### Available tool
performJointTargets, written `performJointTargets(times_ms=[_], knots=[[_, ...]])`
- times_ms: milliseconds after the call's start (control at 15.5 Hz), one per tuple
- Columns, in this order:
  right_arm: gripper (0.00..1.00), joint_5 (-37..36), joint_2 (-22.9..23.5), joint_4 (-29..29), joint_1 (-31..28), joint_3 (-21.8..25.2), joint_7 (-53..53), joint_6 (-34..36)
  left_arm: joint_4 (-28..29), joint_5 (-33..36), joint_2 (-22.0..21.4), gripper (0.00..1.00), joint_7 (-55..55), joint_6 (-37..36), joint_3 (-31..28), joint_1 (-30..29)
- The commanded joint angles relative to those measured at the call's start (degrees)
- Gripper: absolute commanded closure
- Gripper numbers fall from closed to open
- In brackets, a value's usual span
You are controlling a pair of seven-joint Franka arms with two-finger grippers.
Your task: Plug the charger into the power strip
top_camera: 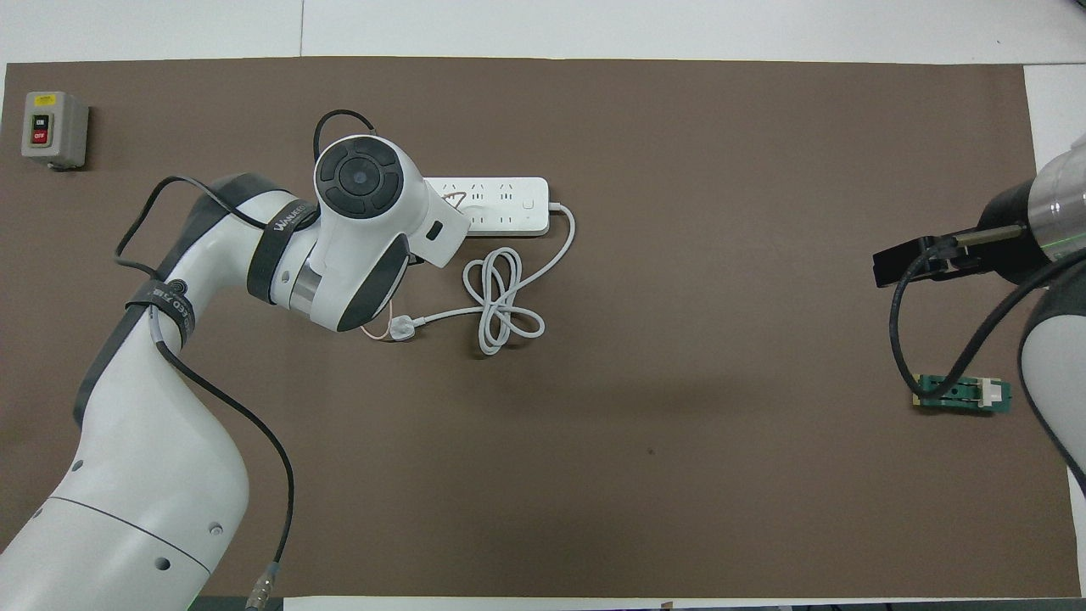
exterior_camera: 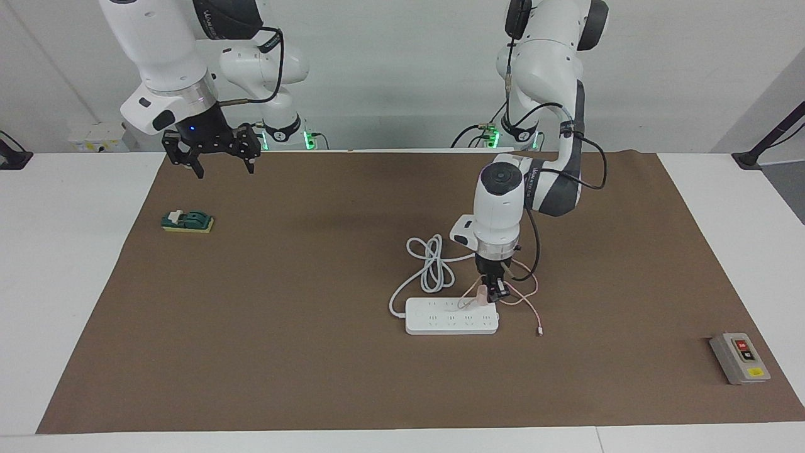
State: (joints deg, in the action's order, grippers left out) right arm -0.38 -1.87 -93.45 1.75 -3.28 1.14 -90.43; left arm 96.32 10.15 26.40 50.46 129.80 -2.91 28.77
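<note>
Charger [exterior_camera: 482, 296], a pink cube, hangs in the left end effector [exterior_camera: 494, 296], gripped just over the strip [exterior_camera: 451, 316] at its end toward the left arm. That strip's long axis runs across the worktop [exterior_camera: 63, 283], its cord [exterior_camera: 431, 263] looped nearer the robots. Overhead, the arm hides the charger. The right end effector [exterior_camera: 221, 165] waits, fingers spread, well inside the mat [exterior_camera: 314, 352] edge, above open brown mat.

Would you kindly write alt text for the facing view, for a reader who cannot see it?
The left gripper holds the pale-pink charger just above the white power strip, at the strip's end toward the left arm. The right gripper waits open above the brown mat.
</note>
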Motion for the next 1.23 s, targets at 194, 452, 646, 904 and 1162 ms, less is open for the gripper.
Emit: performJointTargets(times_ms=[194, 452, 646, 904, 1162], knots=[[0.0, 0.21, -1.03, -1.13, -0.78, -0.5, -0.7, -0.1, 0.89, -2.31, 0.67, 1.0, 3.05, -1.39, 1.15, -0.64], [0.0, 0.3, -1.03, -1.13, -0.78, -0.5, -0.7, -0.1, 0.27, -8.48, 0.67, 1.0, 6.31, -2.35, 1.15, -0.64], [0.0, 0.21, -1.03, -1.13, -0.78, -0.5, -0.7, -0.1, -1.13, -8.3, 0.93, 1.0, 7.1, -3.76, 1.15, -0.47], [0.0, 0.21, -1.03, -1.13, -0.78, -0.5, -0.61, 0.07, -1.14, -7.78, 1.11, 1.0, 7.02, -3.5, 0.89, -0.38], [0.0, 0.3, -1.03, -1.13, -0.78, -0.5, -0.7, -0.01, -1.05, -3.4, 1.19, 1.0, 7.1, -4.02, 0.89, -0.29]])
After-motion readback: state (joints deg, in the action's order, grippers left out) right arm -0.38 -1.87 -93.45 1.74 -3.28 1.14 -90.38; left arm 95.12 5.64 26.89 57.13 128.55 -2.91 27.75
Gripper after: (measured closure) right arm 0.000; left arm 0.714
